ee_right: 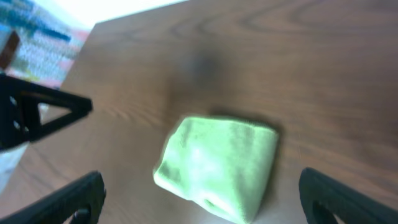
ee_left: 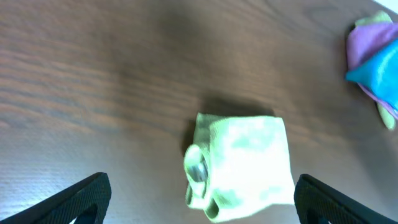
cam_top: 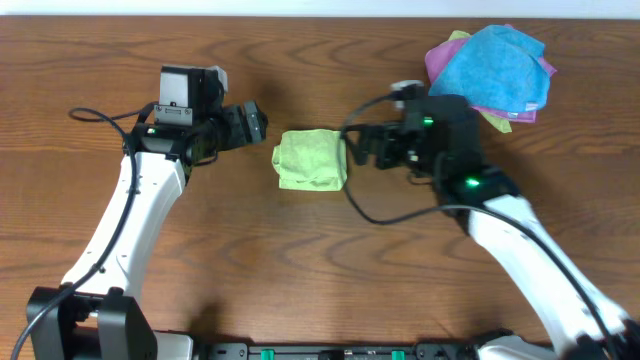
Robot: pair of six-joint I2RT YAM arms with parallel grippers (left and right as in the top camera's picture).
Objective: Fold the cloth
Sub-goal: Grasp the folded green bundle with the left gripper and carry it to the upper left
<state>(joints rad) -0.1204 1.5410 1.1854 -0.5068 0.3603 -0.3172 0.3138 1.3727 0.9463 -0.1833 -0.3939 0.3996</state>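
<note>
The cloth point(cam_top: 311, 159) is light olive-green and lies folded into a small thick packet in the middle of the table. My left gripper point(cam_top: 258, 122) hovers just left of and behind it, apart from it, jaws spread wide and empty. In the left wrist view the cloth point(ee_left: 242, 158) shows rolled layers at its near edge, ahead of the open left gripper point(ee_left: 202, 194). My right gripper point(cam_top: 358, 148) is close to the packet's right edge, also open and empty. The right wrist view has the cloth point(ee_right: 217, 165) lying on the wood beyond the wide-open right gripper point(ee_right: 202, 186).
A pile of other cloths sits at the back right, with a bright blue cloth point(cam_top: 495, 65) on top of a purple cloth point(cam_top: 440, 55). Its edge shows in the left wrist view as the blue cloth point(ee_left: 379, 68). The brown wooden table point(cam_top: 300, 260) lies all round.
</note>
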